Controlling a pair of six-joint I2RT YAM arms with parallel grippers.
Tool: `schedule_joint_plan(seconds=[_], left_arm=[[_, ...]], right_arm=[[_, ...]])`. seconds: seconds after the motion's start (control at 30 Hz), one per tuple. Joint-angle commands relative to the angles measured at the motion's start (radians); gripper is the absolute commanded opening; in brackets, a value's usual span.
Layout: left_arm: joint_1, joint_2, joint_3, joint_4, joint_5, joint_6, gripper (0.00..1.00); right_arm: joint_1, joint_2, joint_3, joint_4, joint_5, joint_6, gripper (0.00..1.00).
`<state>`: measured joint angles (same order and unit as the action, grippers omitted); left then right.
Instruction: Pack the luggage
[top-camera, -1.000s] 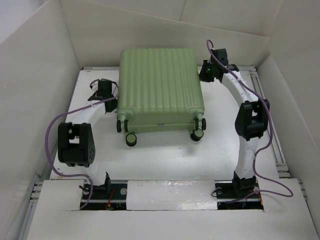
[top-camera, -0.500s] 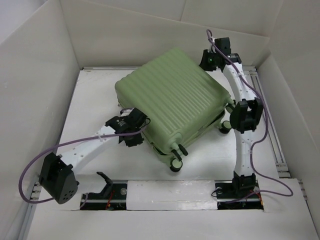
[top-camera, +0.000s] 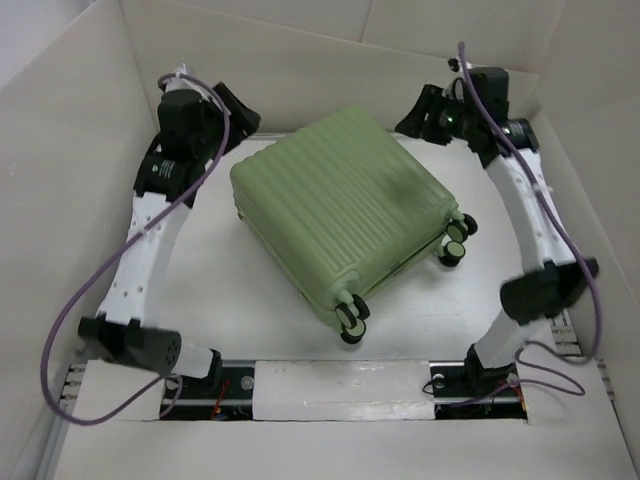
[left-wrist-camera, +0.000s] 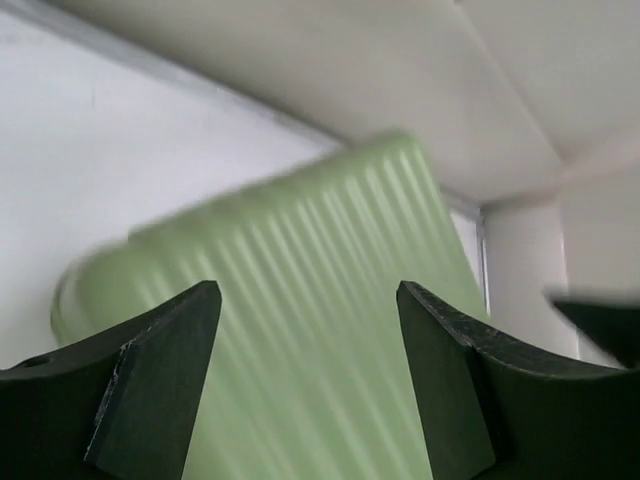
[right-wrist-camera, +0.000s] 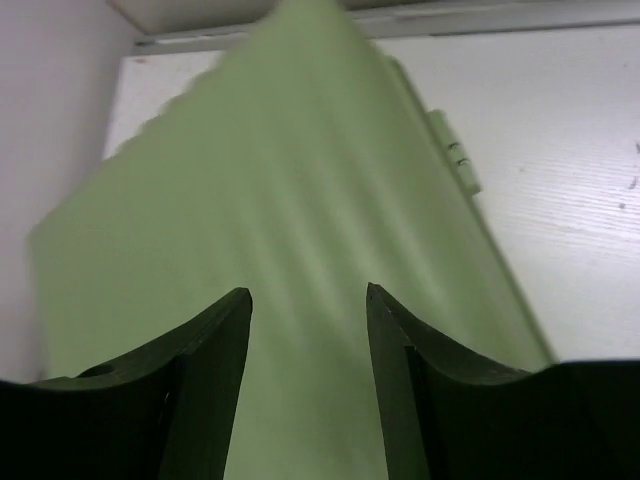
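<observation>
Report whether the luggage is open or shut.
Shut: the luggage lies flat, ribbed shell up, halves together, no lining showing.

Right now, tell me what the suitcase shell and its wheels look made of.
The luggage shell: likely hard moulded plastic, pale green, matte with a soft sheen; the straight raised ribs hold their shape. The wheels: probably plastic hubs with dark rubbery tyres, too small to confirm.

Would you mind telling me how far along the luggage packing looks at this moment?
Done: the luggage lies shut and flat on the table, wheels at its near side. In hand: nothing; the left fingers and right fingers are spread and empty, raised near its far corners. Left: whether it is zipped or filled cannot be told.
</observation>
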<state>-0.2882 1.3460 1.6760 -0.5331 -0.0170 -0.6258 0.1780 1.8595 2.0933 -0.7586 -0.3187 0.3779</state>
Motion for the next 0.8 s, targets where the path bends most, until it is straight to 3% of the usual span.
schedule_joint_plan(seconds=[0.0, 0.07, 0.1, 0.13, 0.2, 0.23, 0.43, 0.6, 0.7, 0.77], left_arm=[[0.14, 0.16, 0.033, 0.237, 0.184, -0.028, 0.69], [0.185, 0.244, 0.12, 0.257, 0.225, -0.054, 0.69], [0.231, 0.336, 0.148, 0.269, 0.264, -0.064, 0.69], [0.247, 0.382, 0.171, 0.28, 0.293, -0.074, 0.69], [0.273, 0.477, 0.25, 0.28, 0.36, -0.092, 0.65], [0.294, 0.57, 0.281, 0.28, 0.383, -0.092, 0.63], [0.305, 0.821, 0.501, 0.233, 0.439, -0.081, 0.62], [0.305, 0.9, 0.53, 0.214, 0.52, -0.043, 0.58], [0.253, 0.84, 0.403, 0.212, 0.497, 0.009, 0.56], [0.222, 0.764, 0.19, 0.289, 0.46, 0.037, 0.55]], right_arm=[[0.015, -0.259, -0.247, 0.031, 0.087, 0.038, 0.56], [0.005, -0.425, -0.376, 0.054, 0.14, 0.073, 0.56], [0.005, -0.478, -0.435, 0.054, 0.217, 0.085, 0.51], [0.005, -0.531, -0.541, 0.054, 0.254, 0.101, 0.28], [0.017, -0.679, -0.643, 0.015, 0.306, 0.16, 0.07], [0.032, -0.724, -0.736, -0.004, 0.341, 0.18, 0.01], [0.141, -0.885, -1.013, -0.123, 0.418, 0.364, 0.0], [0.178, -0.824, -1.144, -0.039, 0.402, 0.421, 0.0], [0.196, -0.731, -1.144, 0.085, 0.379, 0.412, 0.0], [0.196, -0.637, -1.118, 0.18, 0.357, 0.376, 0.0]])
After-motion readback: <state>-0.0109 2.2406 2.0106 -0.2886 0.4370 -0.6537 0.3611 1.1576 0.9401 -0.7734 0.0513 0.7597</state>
